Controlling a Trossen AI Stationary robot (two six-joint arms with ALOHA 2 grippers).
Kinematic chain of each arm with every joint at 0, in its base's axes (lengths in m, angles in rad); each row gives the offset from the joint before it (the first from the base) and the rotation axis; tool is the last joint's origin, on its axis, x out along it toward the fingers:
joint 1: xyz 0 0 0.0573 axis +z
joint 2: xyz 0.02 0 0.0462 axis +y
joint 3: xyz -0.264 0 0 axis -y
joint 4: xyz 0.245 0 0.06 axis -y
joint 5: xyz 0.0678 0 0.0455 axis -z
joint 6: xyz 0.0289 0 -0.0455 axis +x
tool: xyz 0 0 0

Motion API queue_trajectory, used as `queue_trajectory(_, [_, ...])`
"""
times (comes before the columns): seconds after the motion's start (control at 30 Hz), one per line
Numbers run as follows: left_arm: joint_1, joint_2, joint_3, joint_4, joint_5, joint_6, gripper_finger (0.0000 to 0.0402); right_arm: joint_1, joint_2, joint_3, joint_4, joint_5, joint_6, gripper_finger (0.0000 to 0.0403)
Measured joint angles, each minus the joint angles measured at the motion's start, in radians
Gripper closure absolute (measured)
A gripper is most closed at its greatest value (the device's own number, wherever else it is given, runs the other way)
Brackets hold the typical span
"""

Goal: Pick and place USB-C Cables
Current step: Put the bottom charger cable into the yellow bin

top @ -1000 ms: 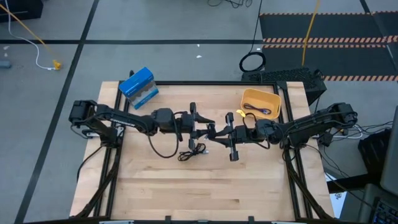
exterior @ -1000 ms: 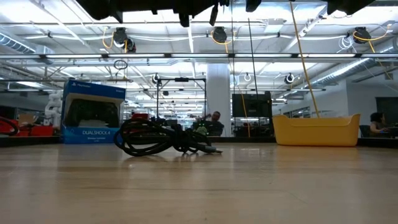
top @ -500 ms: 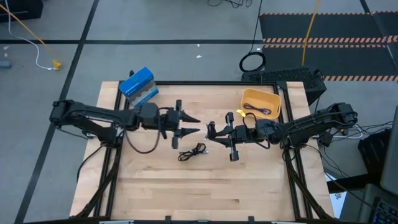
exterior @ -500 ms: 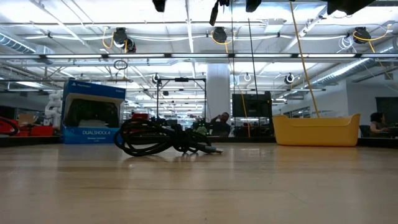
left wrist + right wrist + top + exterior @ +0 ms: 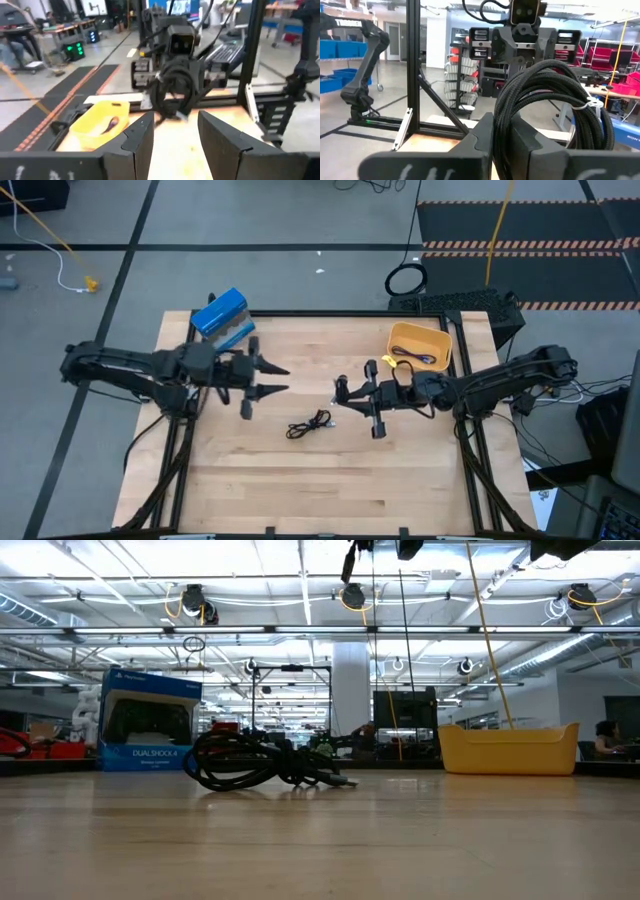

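Holding a black coiled cable (image 5: 555, 100) between closed fingers, my right gripper (image 5: 341, 391) hangs over mid-table, left of the yellow bin (image 5: 421, 346). Left gripper (image 5: 268, 378) is partly open, empty. Another cable (image 5: 309, 423) lies on the wood; one sits in the bin. Risk: dangling loops snagging the bin rim, spilling outside.

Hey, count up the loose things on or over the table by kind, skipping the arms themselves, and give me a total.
USB-C cables: 3 (loose cable on the table, binned cable, held cable in the right gripper)
Yellow bin: 1
Blue box: 1
Total: 5
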Motion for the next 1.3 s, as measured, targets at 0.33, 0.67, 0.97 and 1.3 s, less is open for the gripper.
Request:
queue_trajectory(0.33, [-0.113,-0.149,-0.006,-0.173,-0.176,0.021,0.0248,0.0,-0.087,0.0,-0.128,0.0,0.0,0.0383])
queue_trajectory(0.67, [-0.144,-0.237,-0.059,-0.121,-0.224,0.089,0.0327,-0.039,-0.19,0.0,-0.231,-0.001,-0.005,0.0383])
queue_trajectory(0.97, [-0.144,-0.256,-0.06,-0.133,-0.223,0.124,0.0387,-0.153,-0.355,0.152,-0.699,-0.002,0.0,0.0383])
queue_trajectory(1.3, [-0.143,-0.256,-0.06,-0.094,-0.223,0.175,0.0383,-0.213,-0.419,0.364,-1.197,0.0,0.113,0.0383])
